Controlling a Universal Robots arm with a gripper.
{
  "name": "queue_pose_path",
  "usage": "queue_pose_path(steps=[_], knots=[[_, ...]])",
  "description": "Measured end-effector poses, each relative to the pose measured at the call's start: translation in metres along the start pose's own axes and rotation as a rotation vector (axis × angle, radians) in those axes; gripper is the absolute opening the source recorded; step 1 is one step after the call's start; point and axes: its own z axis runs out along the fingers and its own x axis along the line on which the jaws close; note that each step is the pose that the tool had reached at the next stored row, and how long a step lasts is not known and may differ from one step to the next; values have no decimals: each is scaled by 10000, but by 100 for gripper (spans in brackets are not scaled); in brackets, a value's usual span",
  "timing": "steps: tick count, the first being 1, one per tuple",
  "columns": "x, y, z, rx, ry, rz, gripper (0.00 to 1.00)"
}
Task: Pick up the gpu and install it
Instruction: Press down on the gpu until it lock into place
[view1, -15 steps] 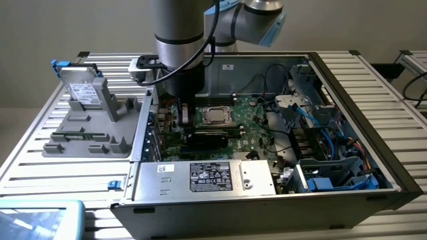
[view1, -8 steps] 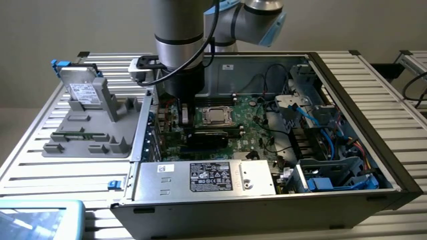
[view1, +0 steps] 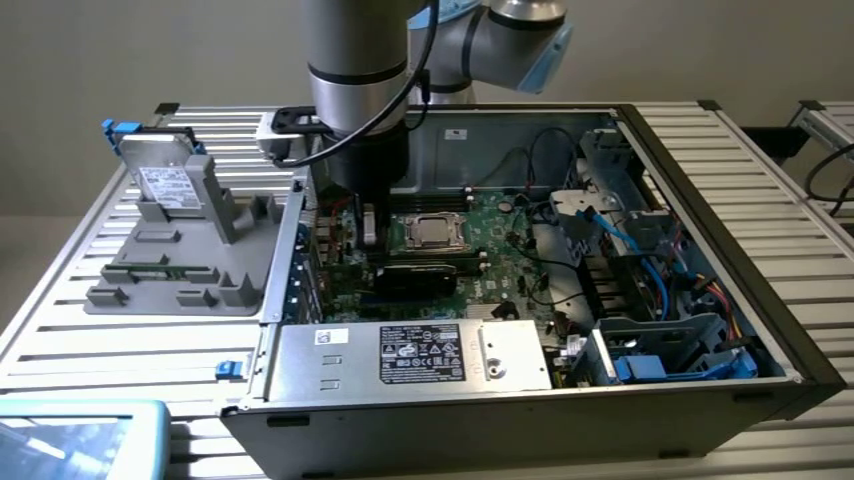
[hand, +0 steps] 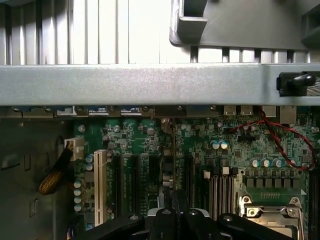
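Gripper inside the open case: I see its jaws closed on nothing, the gpu edge-on just beyond the fingertips, at the motherboard slots.

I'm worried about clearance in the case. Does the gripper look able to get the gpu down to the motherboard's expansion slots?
Probably yes. The gripper, shut on nothing, hangs inside the open case right over the expansion slots, and nothing lies across them; the rear wall runs close.
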Motion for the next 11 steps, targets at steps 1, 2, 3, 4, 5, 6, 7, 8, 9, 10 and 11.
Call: queue_pose_path(steps=[1,2,3,4,5,6,7,8,9,10,11], knots=[[2,-11,-30,-2,5,1,12],[1,-34,-41,0,1,2,12],[0,-76,-44,-1,1,3,12],[0,-120,-44,-2,-2,3,12],[-1,-167,-43,-2,-6,1,12],[-2,-197,-43,-3,-15,1,12],[3,-208,-42,-4,-39,1,12],[9,-218,-41,-4,-75,4,12],[22,-224,-39,-6,-109,4,12],[41,-227,-34,-5,-140,5,12],[61,-231,-28,-8,-159,5,12]])
